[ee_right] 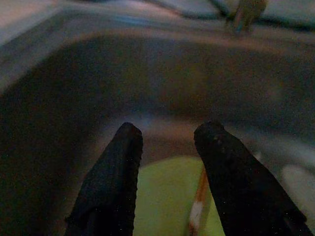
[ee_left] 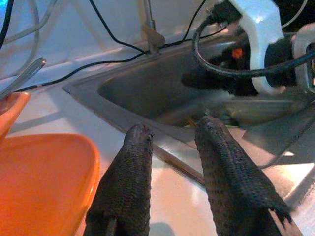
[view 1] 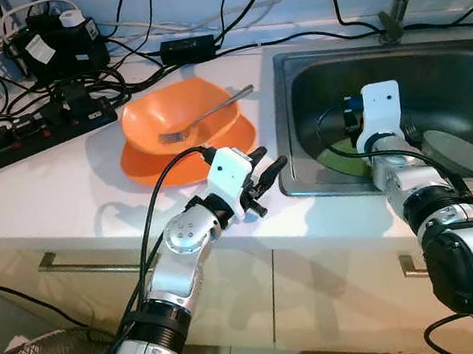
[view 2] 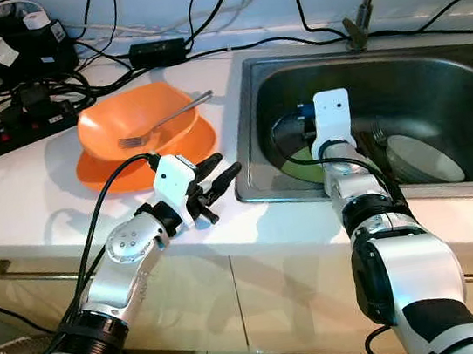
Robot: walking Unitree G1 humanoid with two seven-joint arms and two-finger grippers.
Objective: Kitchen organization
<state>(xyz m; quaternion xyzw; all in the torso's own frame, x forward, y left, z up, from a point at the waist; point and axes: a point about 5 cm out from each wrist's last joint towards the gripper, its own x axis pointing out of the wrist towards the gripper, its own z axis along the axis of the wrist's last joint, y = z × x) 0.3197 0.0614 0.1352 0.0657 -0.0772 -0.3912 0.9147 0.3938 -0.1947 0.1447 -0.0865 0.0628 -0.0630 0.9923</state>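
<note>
Your right gripper [ee_right: 165,142] hung in sink [view 1: 292,68], fingers apart, empty, above green plate [ee_right: 167,196] by near wall; thin stick on it, possibly chopstick. You wanted rim between fingers before closing. Left gripper [view 1: 267,173] parted, idle at counter edge beside orange bowl [view 1: 184,118].

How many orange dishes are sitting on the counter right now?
2, stacked left of the steel sink: a flat orange plate underneath and a deeper orange bowl on it, holding a metal fork. More could be hidden beneath.
</note>
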